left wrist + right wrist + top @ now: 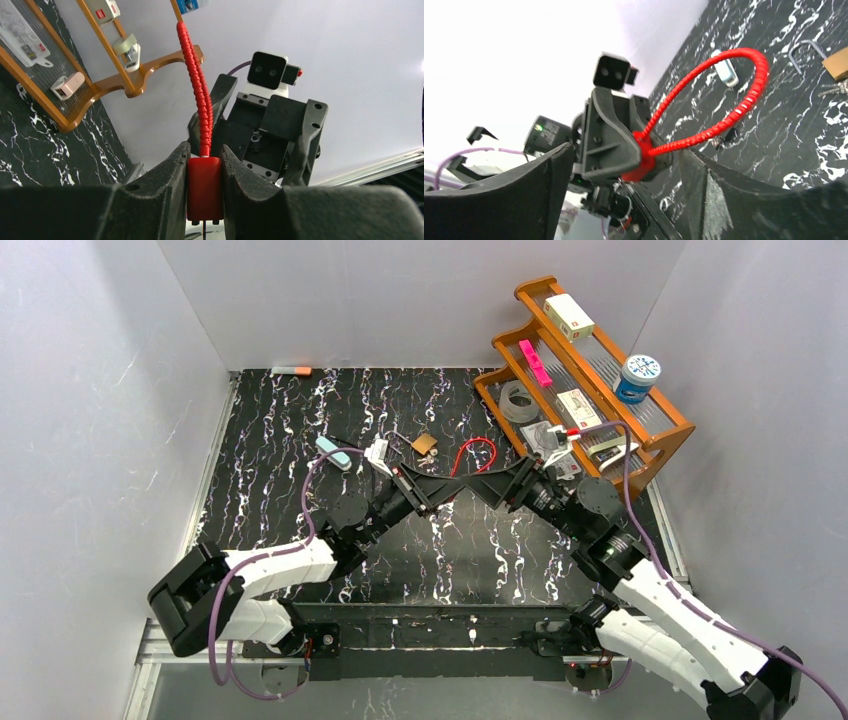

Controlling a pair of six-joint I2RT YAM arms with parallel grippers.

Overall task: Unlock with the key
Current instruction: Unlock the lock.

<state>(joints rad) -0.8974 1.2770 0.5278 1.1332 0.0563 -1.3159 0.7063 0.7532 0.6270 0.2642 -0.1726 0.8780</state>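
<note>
Left pincer point(205, 154) is clamped tight on the red lock body point(204, 187), held up off the marbled surface point(280, 460), with its red cable loop point(734, 85) sticking out. Right pincer point(626, 150) faces it, jaws spread wide, gripping nothing. A brass padlock point(836, 62) and some keys point(831, 90) lie on the surface beyond the loop.
</note>
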